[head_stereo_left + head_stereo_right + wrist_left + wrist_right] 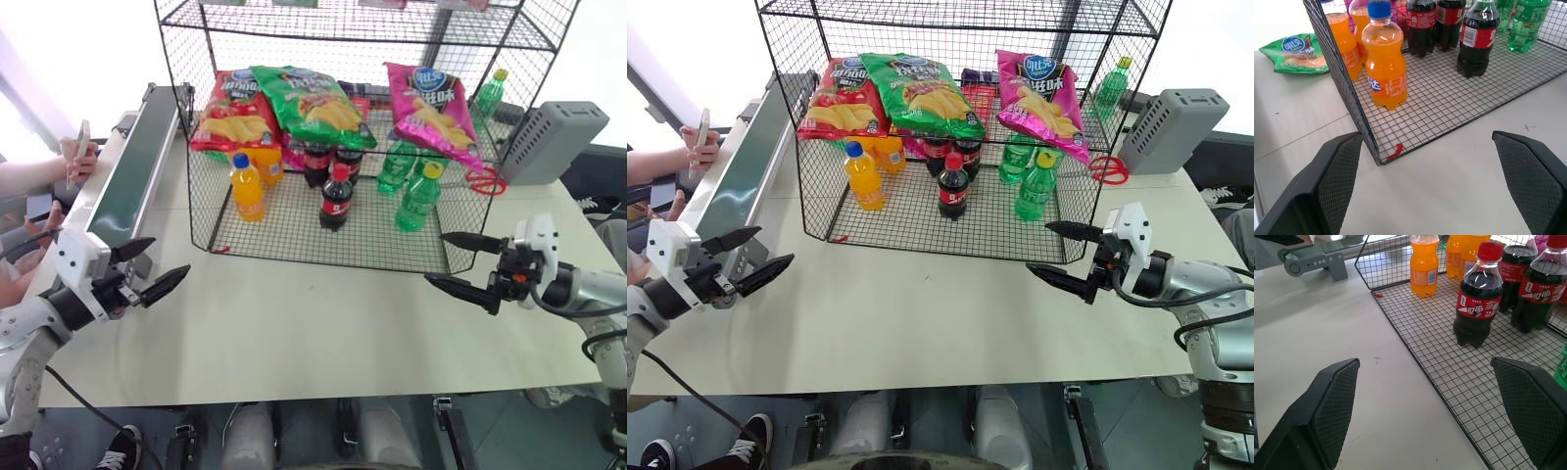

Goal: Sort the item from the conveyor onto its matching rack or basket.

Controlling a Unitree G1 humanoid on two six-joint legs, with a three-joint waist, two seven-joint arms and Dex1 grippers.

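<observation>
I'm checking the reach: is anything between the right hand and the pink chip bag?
Yes, the rack's wire mesh. The pink chip bag already lies on a shelf of the rack, above the green bottles. The open right hand hovers just before the rack's right front corner, whose mesh side panel it would probably have to skirt.

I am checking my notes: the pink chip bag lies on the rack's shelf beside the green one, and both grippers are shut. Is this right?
Not quite. The pink chip bag does lie on the rack beside the green bag, but both the left gripper and right gripper have fingers spread open, per both wrist views.
</observation>
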